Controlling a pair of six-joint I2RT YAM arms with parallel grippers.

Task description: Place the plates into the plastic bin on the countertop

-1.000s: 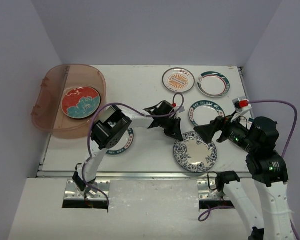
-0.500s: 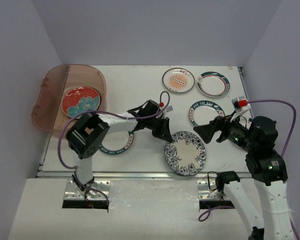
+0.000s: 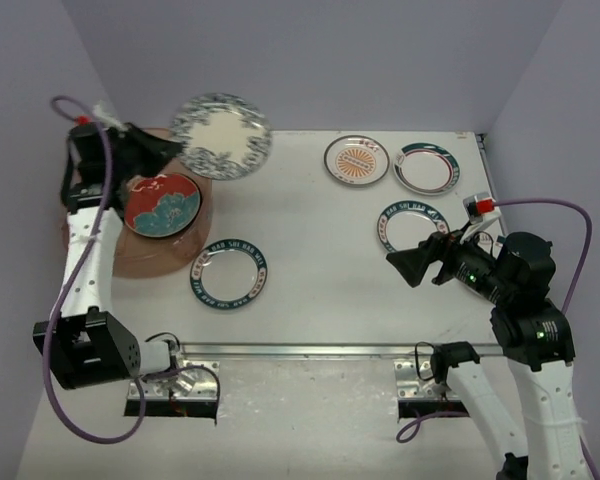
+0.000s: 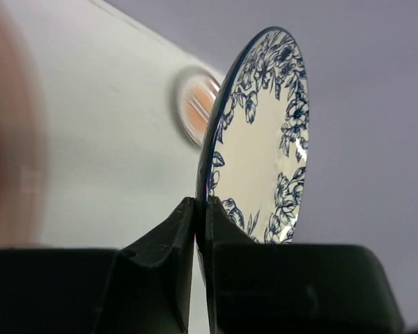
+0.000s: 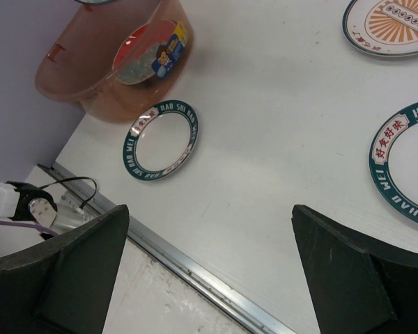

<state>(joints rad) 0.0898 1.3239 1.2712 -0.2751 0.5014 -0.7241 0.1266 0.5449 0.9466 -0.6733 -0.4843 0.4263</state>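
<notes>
My left gripper [image 3: 165, 150] is shut on the rim of the blue floral plate [image 3: 221, 136] and holds it in the air beside the back right of the reddish-brown plastic bin [image 3: 88, 232]. In the left wrist view its fingers [image 4: 168, 240] pinch the plate [image 4: 261, 149] edge-on. A red-and-teal floral plate [image 3: 162, 204] lies in the bin. On the white countertop [image 3: 310, 260] lie a teal-rimmed lettered plate [image 3: 229, 274], a second one [image 3: 411, 226], an orange sunburst plate [image 3: 357, 160] and a green-and-red rimmed plate [image 3: 425, 167]. My right gripper [image 3: 408, 265] is open and empty above the countertop.
The metal front rail [image 3: 320, 350] runs along the near edge of the countertop. Purple walls close in the back and both sides. In the right wrist view the bin [image 5: 118, 59], the near lettered plate [image 5: 161, 139] and the rail [image 5: 195, 268] show above and between the open fingers.
My left arm has taken the blue floral plate from the front middle of the countertop, lifted it and swung it far left and back, up beside the bin. The right arm has not moved.
</notes>
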